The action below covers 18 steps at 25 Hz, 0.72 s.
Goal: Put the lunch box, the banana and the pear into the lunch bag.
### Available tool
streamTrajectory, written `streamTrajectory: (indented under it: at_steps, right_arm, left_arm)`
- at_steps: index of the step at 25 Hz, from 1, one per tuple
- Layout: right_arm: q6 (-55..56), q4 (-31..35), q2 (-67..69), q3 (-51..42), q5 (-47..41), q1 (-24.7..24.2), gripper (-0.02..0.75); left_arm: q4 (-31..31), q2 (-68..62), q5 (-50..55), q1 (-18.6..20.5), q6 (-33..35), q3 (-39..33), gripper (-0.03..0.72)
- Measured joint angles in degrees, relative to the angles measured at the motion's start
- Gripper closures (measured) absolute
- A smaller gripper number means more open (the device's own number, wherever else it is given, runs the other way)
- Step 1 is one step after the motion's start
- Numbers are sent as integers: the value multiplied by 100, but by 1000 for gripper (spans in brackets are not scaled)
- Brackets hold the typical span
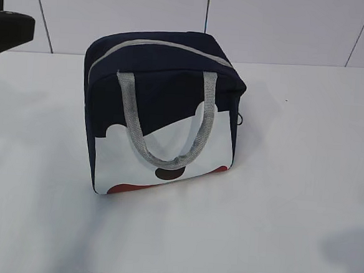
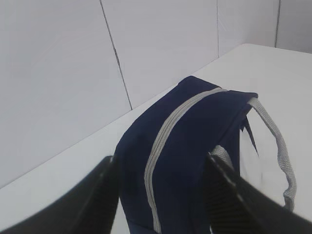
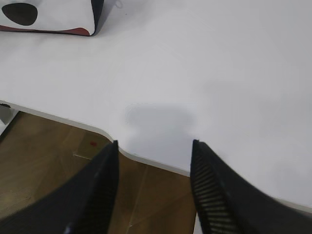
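The navy lunch bag (image 1: 162, 110) stands upright on the white table (image 1: 291, 181), zipper (image 1: 160, 46) closed, handle (image 1: 167, 120) hanging down.

Bright, even light; soft shadows

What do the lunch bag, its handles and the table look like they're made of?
Lunch bag: matte navy woven fabric, going by its soft folds; the white front panel looks smoother, maybe coated. Handles: grey webbing, weave visible. Table: smooth white top, faint sheen, likely laminate.
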State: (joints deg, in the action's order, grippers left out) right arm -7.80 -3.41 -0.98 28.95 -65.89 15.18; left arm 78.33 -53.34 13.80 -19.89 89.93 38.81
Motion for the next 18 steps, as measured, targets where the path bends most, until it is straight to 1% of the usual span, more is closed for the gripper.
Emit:
streamTrajectory:
  at_steps: [6, 8, 9, 10, 14, 18]
  right_arm:
    - [0, 0, 0, 0, 0, 0, 332]
    - [0, 0, 0, 0, 0, 0, 332]
    - [0, 0, 0, 0, 0, 0, 332]
    - [0, 0, 0, 0, 0, 0, 332]
    - [0, 0, 0, 0, 0, 0, 332]
    - [0, 0, 0, 0, 0, 0, 332]
  left_arm:
    - [-18, 13, 10, 0, -10, 0, 288]
    - [-248, 13, 34, 0, -153, 0, 288]
    - [-533, 13, 59, 0, -346, 0, 288]
    - [-916, 13, 109, 0, -685, 0, 288]
    - [-2488, 13, 425, 0, -2263, 0, 288]
    - [-3679, 39, 872, 0, -3641, 0, 288]
